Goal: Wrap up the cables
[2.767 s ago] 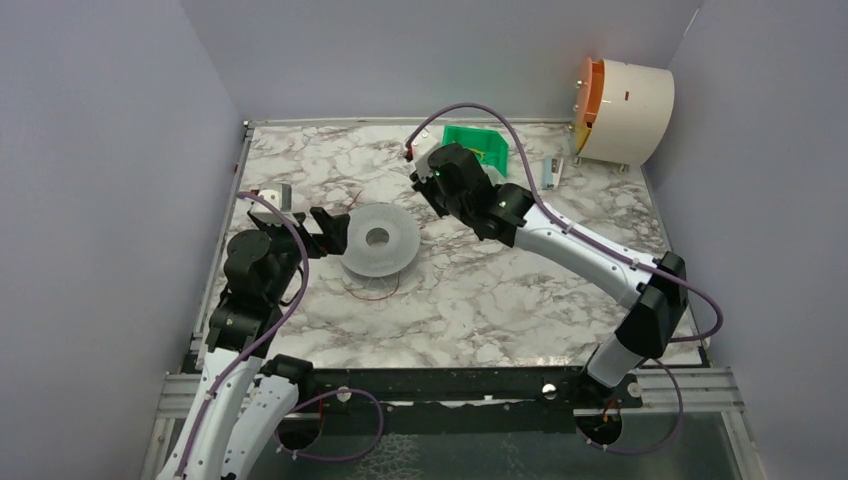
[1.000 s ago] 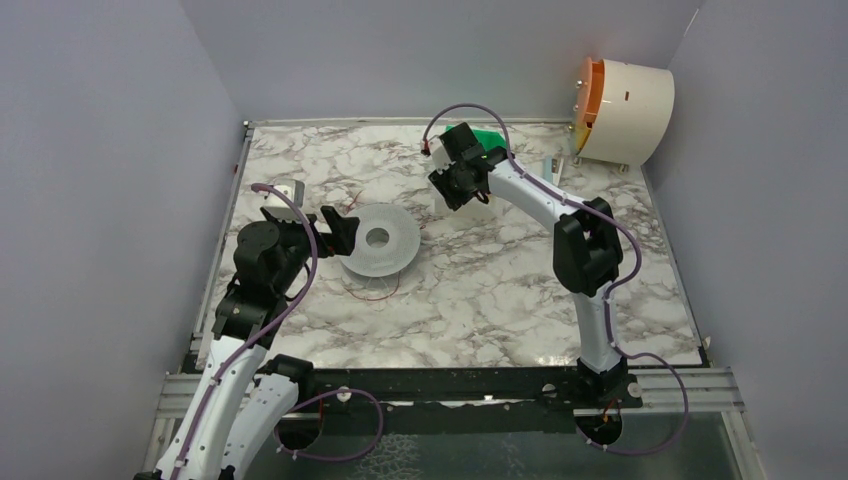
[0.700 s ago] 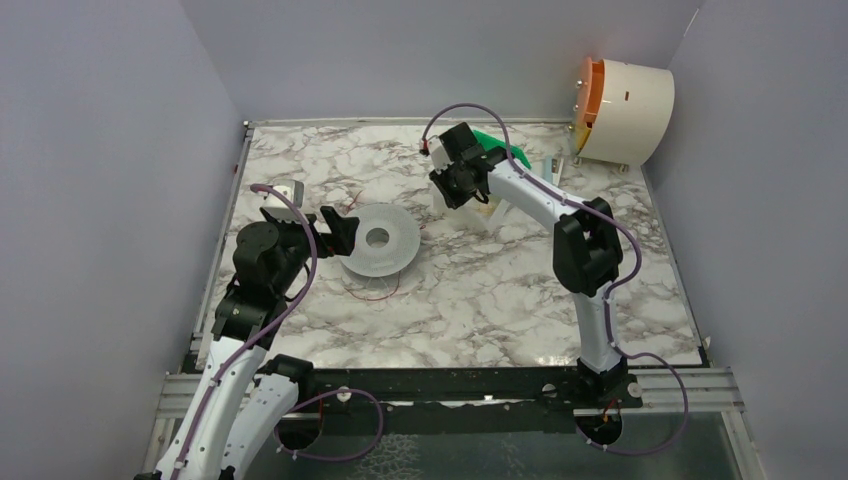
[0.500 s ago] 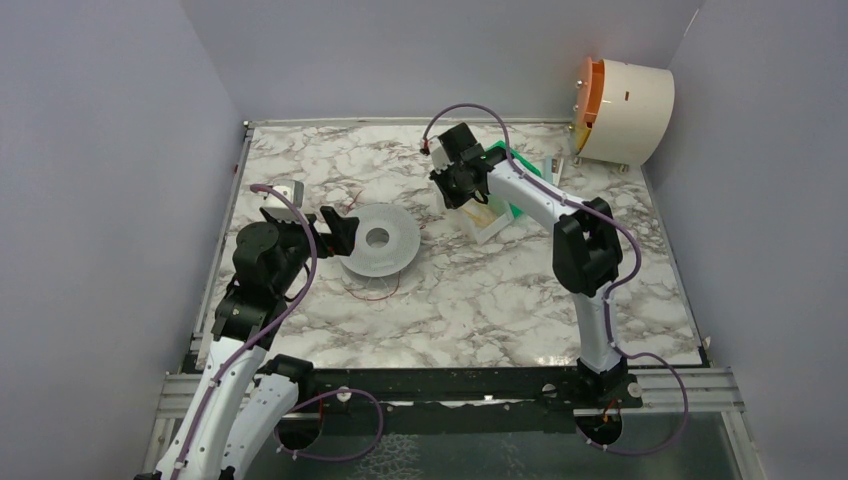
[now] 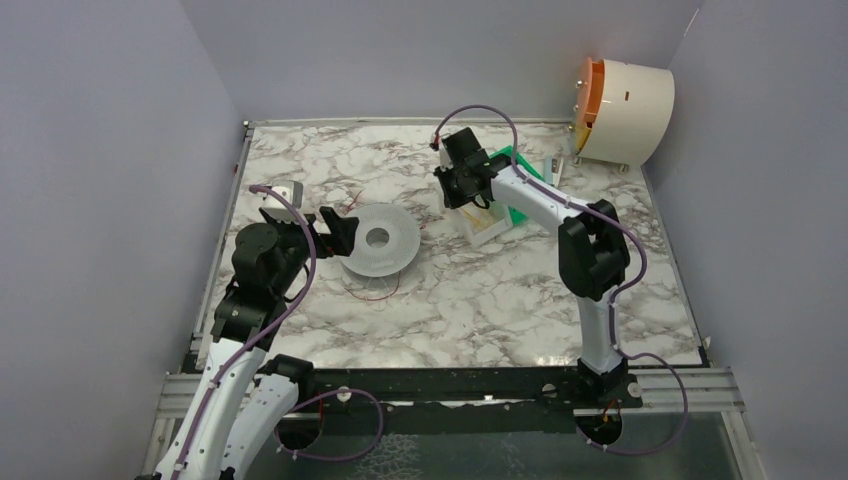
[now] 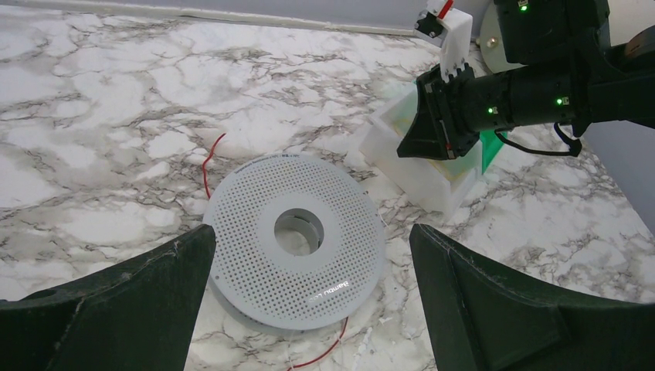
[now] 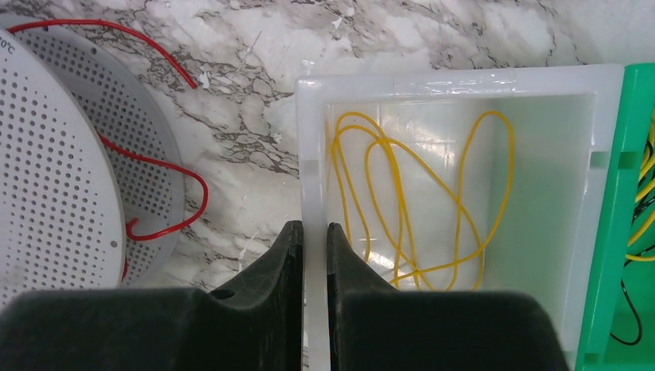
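A grey perforated spool (image 5: 378,239) lies flat on the marble table, with a thin red cable (image 7: 166,224) trailing from under it. My left gripper (image 6: 305,297) is open, its fingers well above the table, pointing toward the spool. My right gripper (image 7: 313,232) is shut on the left wall of a white bin (image 7: 313,166) that holds loops of yellow cable (image 7: 409,193). The bin (image 5: 483,222) sits right of the spool. More yellow and dark cables (image 7: 641,232) lie in a green bin (image 7: 610,232) against it.
A white and orange drum (image 5: 622,110) stands at the back right corner. The green bin (image 5: 512,165) sits behind the white bin. Grey walls close in the table on three sides.
My right gripper has come down and closed on the white bin. The left arm has barely moved.
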